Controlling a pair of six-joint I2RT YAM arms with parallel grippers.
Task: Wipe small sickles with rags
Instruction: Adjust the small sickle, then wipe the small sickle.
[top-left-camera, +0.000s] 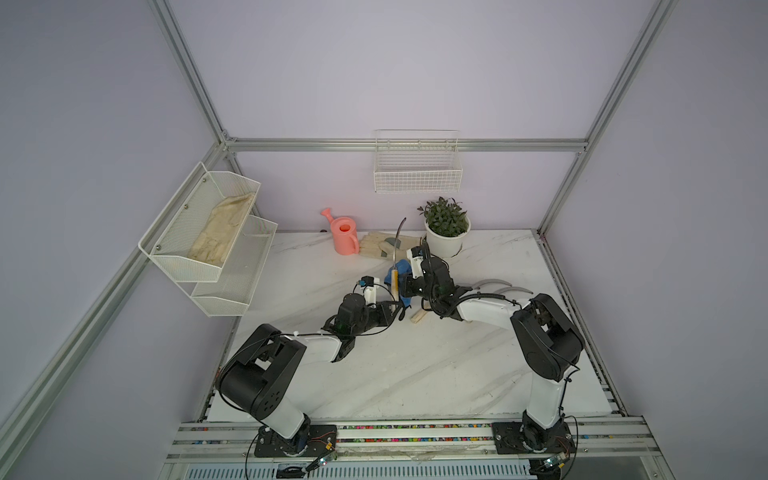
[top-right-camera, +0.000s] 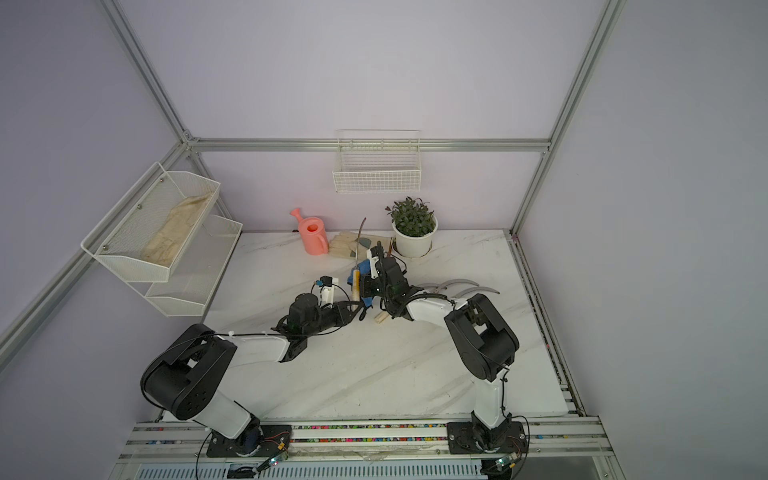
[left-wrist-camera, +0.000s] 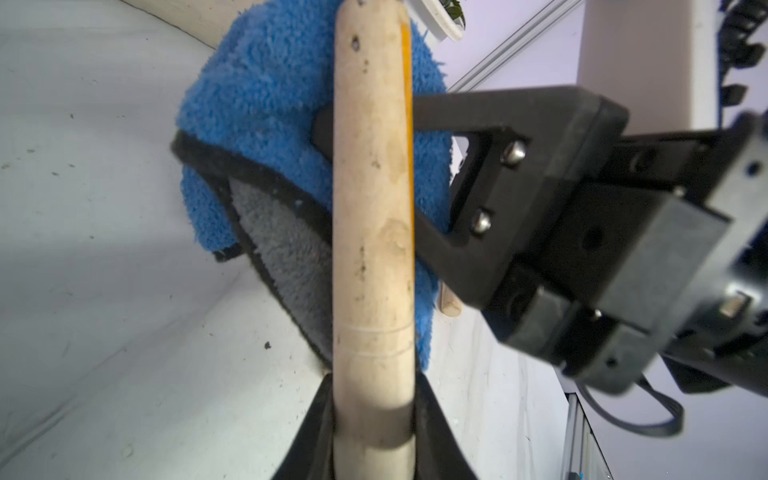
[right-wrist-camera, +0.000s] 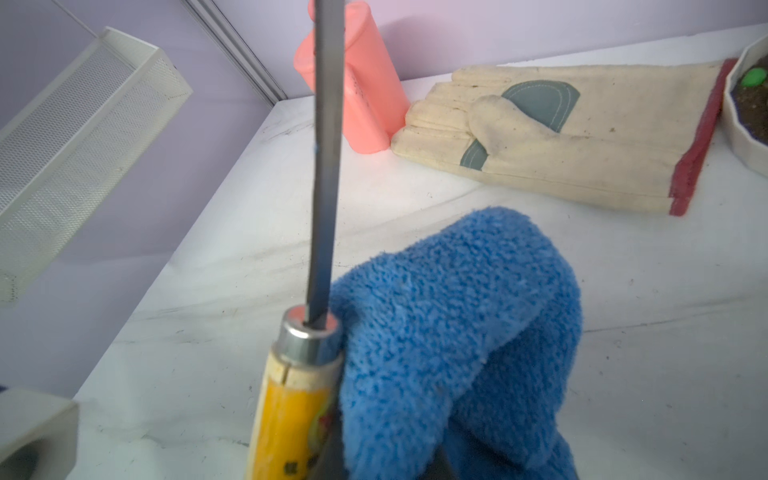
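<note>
Left wrist: left claw (left-wrist-camera: 373, 411) around sickle (left-wrist-camera: 372, 208)

There are four sickles (top-left-camera: 395, 286), one blue rag (top-left-camera: 403, 266), one pink watering can (top-left-camera: 345, 241), one potted plant (top-left-camera: 444, 245), one wire basket (top-left-camera: 417, 174), one two-tier mesh shelf (top-left-camera: 232, 291), at least two beige gloves (top-left-camera: 378, 245) and two robot arms (top-left-camera: 316, 349).

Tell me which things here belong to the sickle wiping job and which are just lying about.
Job: held sickle, blue rag, spare sickles on the table.
Lying about: watering can, work glove, potted plant, wire basket, mesh shelf.
</note>
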